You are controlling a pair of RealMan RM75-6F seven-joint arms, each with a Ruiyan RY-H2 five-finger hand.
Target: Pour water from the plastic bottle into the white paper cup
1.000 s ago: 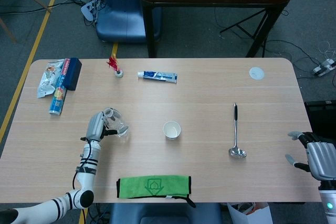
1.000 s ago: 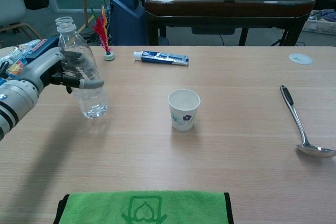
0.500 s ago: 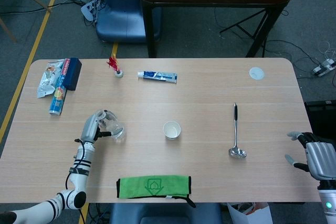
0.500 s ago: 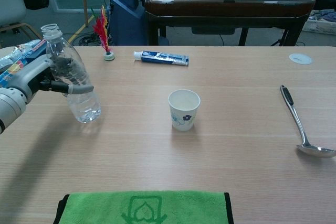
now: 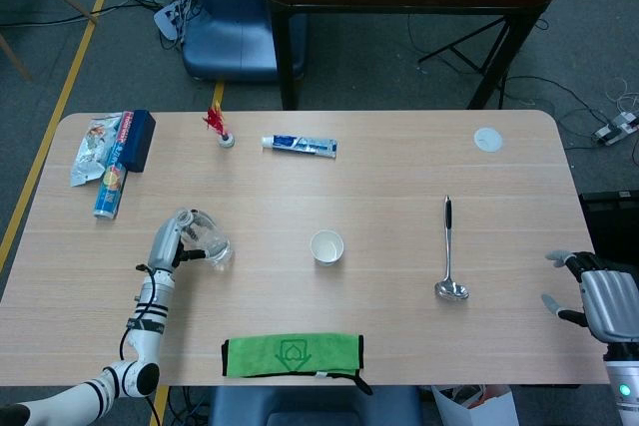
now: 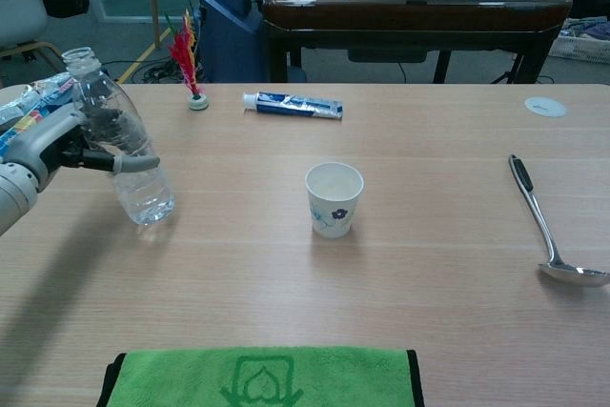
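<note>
**Left of the cup: a nearly empty bottle, gripped around its middle**

Left of the white paper cup [image 6: 334,198], well apart from it, the plastic bottle [image 6: 116,152] stands slightly tilted, its uncapped mouth leaning away from the cup. The left hand [image 6: 50,145] grips it around the mid-body, fingers [image 6: 132,164] wrapped across the front of the clear wall. Whether its base touches the table [image 6: 429,264] or hangs just above it, the chest view does not settle.

Only a shallow pool of water shows at the bottom, so the bottle should be light, and its thin clear wall probably soft: squeeze hard and it will buckle (and could burp water out of the open neck). A mid-body hold, where the hand already sits, looks right, since it leaves the neck free to tip over the rim. With so little water inside, a steep tilt will likely be needed before anything runs.

The cup is upright and appears empty, light enough for a bump from the bottle to push it or knock it over.

Far right of the cup, past the ladle [image 5: 448,254], the right hand [image 5: 599,298] waits off the table edge, fingers spread, holding nothing.
</note>
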